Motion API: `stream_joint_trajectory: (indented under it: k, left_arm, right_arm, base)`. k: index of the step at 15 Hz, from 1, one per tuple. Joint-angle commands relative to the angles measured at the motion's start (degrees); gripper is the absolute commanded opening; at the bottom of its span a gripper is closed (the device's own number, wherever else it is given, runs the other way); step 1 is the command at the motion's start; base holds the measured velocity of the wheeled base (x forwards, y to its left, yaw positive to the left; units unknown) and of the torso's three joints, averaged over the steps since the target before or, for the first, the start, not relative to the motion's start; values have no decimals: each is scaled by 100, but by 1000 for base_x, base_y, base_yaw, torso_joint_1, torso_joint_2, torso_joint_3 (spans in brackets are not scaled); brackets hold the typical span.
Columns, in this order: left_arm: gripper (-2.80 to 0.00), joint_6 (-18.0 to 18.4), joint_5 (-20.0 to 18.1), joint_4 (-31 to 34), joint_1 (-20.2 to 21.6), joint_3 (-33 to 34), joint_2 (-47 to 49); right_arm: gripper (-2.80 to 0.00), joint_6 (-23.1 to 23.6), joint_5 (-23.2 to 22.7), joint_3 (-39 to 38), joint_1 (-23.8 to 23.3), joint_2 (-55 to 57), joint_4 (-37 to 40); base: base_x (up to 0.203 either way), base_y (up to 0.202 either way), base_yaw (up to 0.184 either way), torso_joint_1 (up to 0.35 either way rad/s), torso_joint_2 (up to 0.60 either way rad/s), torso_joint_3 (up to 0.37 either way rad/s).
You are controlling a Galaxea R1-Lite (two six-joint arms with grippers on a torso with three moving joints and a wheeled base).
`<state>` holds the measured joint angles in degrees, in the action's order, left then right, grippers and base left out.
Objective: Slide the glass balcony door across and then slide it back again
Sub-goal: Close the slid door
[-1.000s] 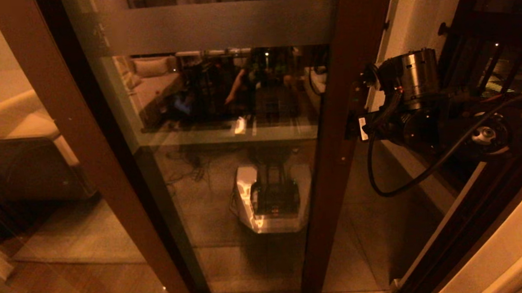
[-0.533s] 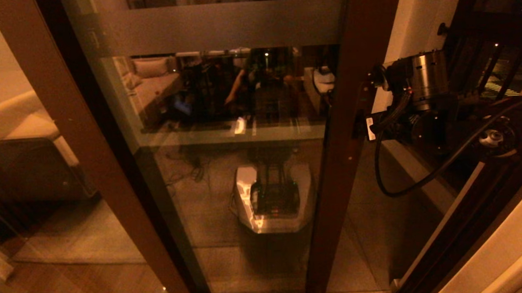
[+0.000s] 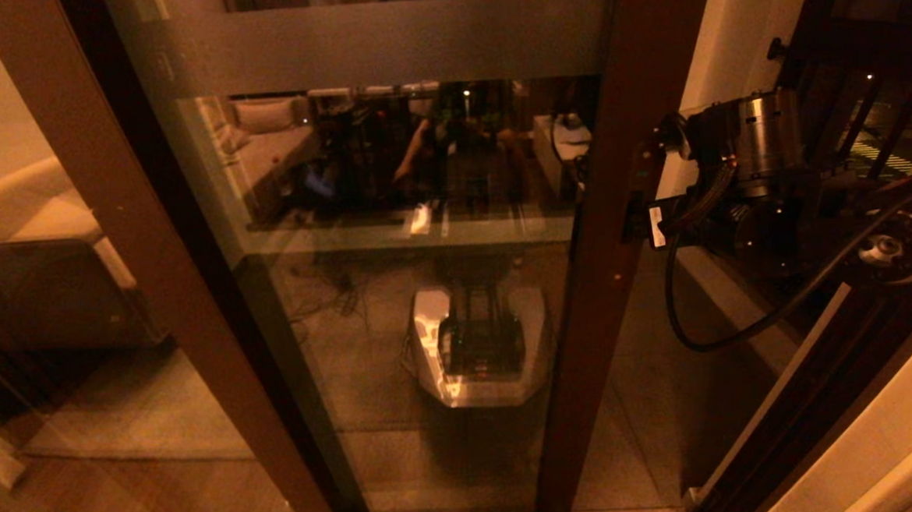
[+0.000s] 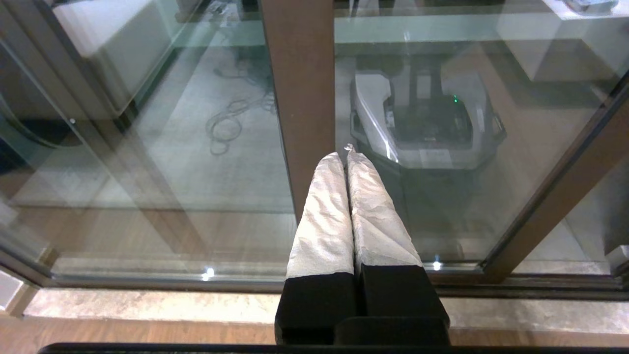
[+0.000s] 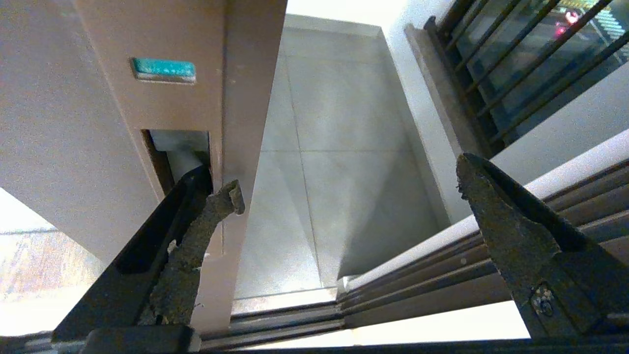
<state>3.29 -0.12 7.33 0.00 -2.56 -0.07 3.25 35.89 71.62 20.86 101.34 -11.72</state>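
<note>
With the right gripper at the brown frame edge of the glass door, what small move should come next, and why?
Probably pull the glass balcony door a little further toward the robot's right. The right gripper is open, with one finger hooked in the recess of the door's dark brown frame, and tiled floor shows through the gap beside it. The left gripper is shut and parked in front of the glass.

The glass balcony door (image 3: 392, 236) stands in the middle, before the robot; the right gripper (image 5: 344, 196) is at the door's right edge, one finger (image 5: 196, 231) in a recess of the frame; the balcony floor (image 5: 339, 157) lies beyond, the balcony railing (image 3: 870, 109) farther right; the left gripper (image 4: 348, 152) hangs low before the glass.
</note>
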Motion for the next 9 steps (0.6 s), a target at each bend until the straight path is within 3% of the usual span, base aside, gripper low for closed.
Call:
stream_joint_trajectory:
  k: [1,9]
  left_arm:
    - [-280,5,-4,6,0,1,-1]
    - [-280,5,3,6,0,1,-1]
  right_arm:
    - [0,21,32,-77,-3,-46,-31]
    - [0,70,32,-245,-3,-176,-33]
  base:
    - [0,0,0,0,0,0]
    - [0,0,0,0,0,0]
